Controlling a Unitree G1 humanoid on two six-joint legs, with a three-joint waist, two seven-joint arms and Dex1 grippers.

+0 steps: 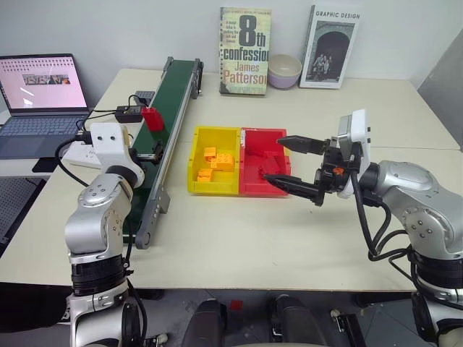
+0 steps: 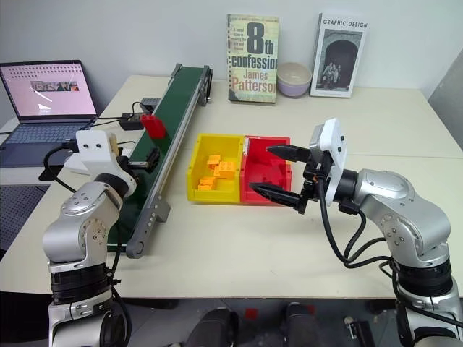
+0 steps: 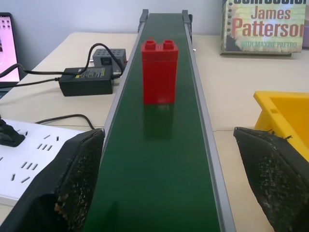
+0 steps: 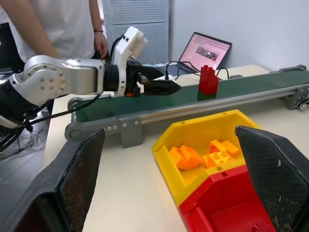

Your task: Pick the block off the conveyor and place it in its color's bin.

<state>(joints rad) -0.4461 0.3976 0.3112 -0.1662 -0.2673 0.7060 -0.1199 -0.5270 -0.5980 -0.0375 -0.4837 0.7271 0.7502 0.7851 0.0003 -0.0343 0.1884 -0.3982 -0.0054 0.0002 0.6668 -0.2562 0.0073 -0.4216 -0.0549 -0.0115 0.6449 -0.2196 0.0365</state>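
One cream table [image 1: 311, 238], white wall [image 1: 108, 29]

I see the scene evenly and brightly lit from above, with soft light and no hard highlights. Shadows stay faint: a pale one lies on the table [image 1: 304, 238] just beside the yellow tray [image 1: 214, 160] and the red bin [image 1: 260, 163]. The conveyor [image 3: 161, 159] belt has a slight sheen, and I make out a dim reflection of the red block [image 3: 160, 71] on it. The laptop [image 1: 42, 81] screen glows pinkish and washed out. In both wrist views the near black fingers [image 3: 72, 183] look fairly sharp, and the far things stay sharp too.
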